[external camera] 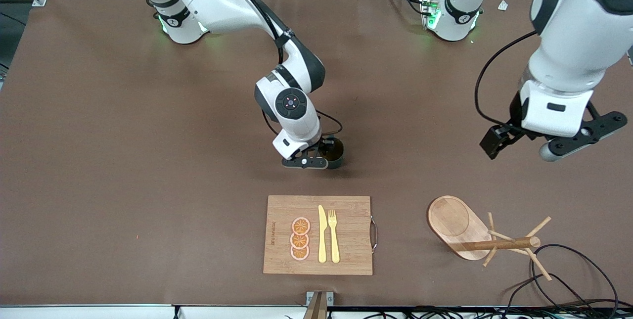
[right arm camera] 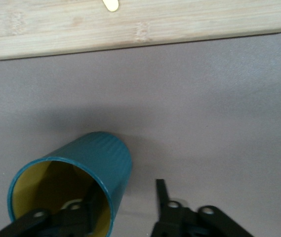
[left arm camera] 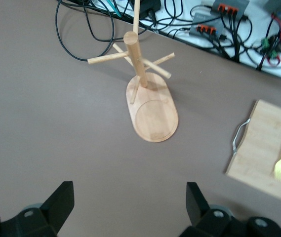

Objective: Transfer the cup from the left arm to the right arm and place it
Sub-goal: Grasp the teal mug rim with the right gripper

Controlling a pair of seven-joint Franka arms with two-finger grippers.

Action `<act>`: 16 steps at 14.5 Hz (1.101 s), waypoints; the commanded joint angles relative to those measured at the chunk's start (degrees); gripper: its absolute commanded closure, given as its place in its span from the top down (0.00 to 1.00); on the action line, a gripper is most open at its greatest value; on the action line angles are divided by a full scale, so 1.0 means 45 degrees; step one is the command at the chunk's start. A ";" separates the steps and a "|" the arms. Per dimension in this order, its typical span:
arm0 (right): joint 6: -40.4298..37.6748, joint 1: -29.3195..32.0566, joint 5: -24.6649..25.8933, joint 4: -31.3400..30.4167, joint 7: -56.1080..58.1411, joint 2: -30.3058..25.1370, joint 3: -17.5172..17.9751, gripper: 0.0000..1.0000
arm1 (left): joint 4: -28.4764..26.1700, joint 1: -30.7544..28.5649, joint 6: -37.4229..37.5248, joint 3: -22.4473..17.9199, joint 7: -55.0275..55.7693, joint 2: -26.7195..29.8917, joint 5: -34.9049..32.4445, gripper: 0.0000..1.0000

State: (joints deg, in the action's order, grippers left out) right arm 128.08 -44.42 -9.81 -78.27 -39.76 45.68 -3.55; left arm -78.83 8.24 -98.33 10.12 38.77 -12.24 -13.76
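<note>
- The cup [external camera: 337, 152] stands on the tabletop [external camera: 123, 160] at the middle of the front view, just above the cutting board [external camera: 346, 220].
- It's upright: long axis vertical, mouth up. I can't see the handle.
- I'd judge it stiff, light, smooth-glazed and chippable. The rim wall is the place to pinch.
- Right tool [right arm camera: 128, 195] straddles that wall, one finger [right arm camera: 93, 200] inside, not clamped.
- Left tool [left arm camera: 130, 197] waits, spread and empty, over bare tabletop above the peg rack [external camera: 494, 245].

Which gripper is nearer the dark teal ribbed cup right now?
Right. The right gripper is at the dark teal ribbed cup, one finger inside its rim; the left gripper hangs open toward the left arm's end.
</note>
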 commanded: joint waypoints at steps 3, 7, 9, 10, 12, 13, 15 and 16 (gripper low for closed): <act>0.0015 -0.0128 0.0442 0.0303 0.1471 0.0162 -0.0110 0.00 | -0.0079 -0.0539 0.0522 -0.0140 -0.2205 0.0648 0.0323 1.00; -0.0083 0.0047 0.0694 0.0303 0.2520 -0.0129 -0.0149 0.00 | -0.0254 -0.0778 0.0677 -0.1132 -0.4957 0.1311 0.1788 1.00; -0.0180 0.0417 0.0793 0.0109 0.4781 -0.0326 -0.0188 0.00 | -0.0352 -0.0932 0.1378 -0.1331 -0.6013 0.1565 0.2100 1.00; -0.0490 0.0670 0.0793 -0.0221 0.5778 -0.0597 -0.0188 0.00 | -0.0488 -0.1030 0.1671 -0.1447 -0.6463 0.1741 0.2217 1.00; -0.0786 0.1216 0.0813 -0.1370 0.7886 -0.1513 -0.0227 0.00 | -0.0936 -0.1438 0.2006 -0.1488 -0.7264 0.2189 0.2258 1.00; -0.0747 0.1568 0.0813 -0.2150 0.9019 -0.2117 -0.0247 0.00 | -0.1209 -0.1615 0.2006 -0.1488 -0.7635 0.2424 0.2316 1.00; -0.0747 0.2310 0.0832 -0.3830 1.1325 -0.3367 -0.0247 0.00 | -0.1678 -0.2083 0.2181 -0.1488 -0.8553 0.2795 0.2647 1.00; -0.0747 0.2623 0.1045 -0.4495 1.2243 -0.3818 -0.0247 0.00 | -0.1990 -0.2356 0.2260 -0.1488 -0.8808 0.3049 0.2938 1.00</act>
State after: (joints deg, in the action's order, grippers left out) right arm 124.08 -35.42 -6.53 -87.01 7.54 37.35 -5.71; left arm -83.35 -0.18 -88.60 3.42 2.53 -2.33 -3.08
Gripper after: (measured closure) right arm 0.960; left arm 0.000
